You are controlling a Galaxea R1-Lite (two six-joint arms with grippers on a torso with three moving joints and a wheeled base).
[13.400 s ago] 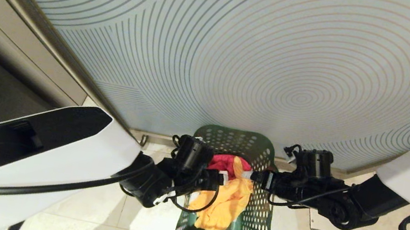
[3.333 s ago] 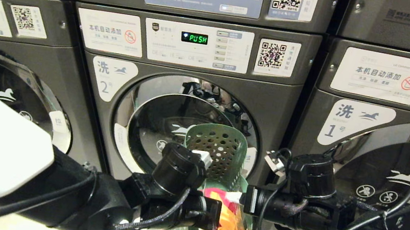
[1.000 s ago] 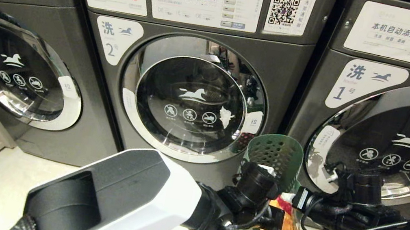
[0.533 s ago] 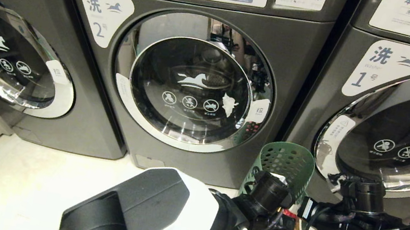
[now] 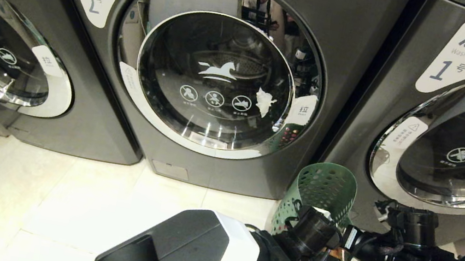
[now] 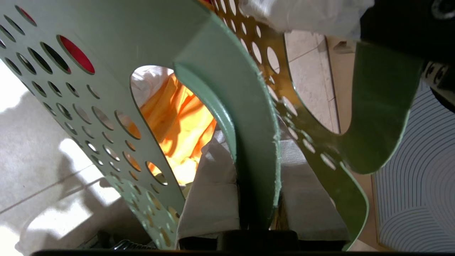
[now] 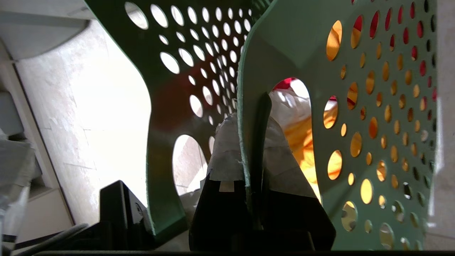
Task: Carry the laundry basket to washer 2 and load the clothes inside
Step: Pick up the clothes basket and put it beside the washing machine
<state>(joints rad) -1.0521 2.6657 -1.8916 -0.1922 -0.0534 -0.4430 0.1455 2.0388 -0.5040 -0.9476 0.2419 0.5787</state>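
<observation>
Only wrist views show each pincer (image 6: pixel 257 199) (image 7: pixel 254 156) clamping the laundry basket (image 5: pixel 321 186) — rim pinched.

Our head camera now tilts lower: washer 2 (image 5: pixel 217 77) fills the view's top, its control panels gone from sight. We hold the laundry basket (image 5: pixel 321 191) level, to the right of its door, close above the floor (image 5: pixel 62 206).

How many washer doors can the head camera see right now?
3, all shut: washer 2 in the middle behind the laundry basket, washer 1 to the right, and an unlabelled one cut off at the left edge.
</observation>
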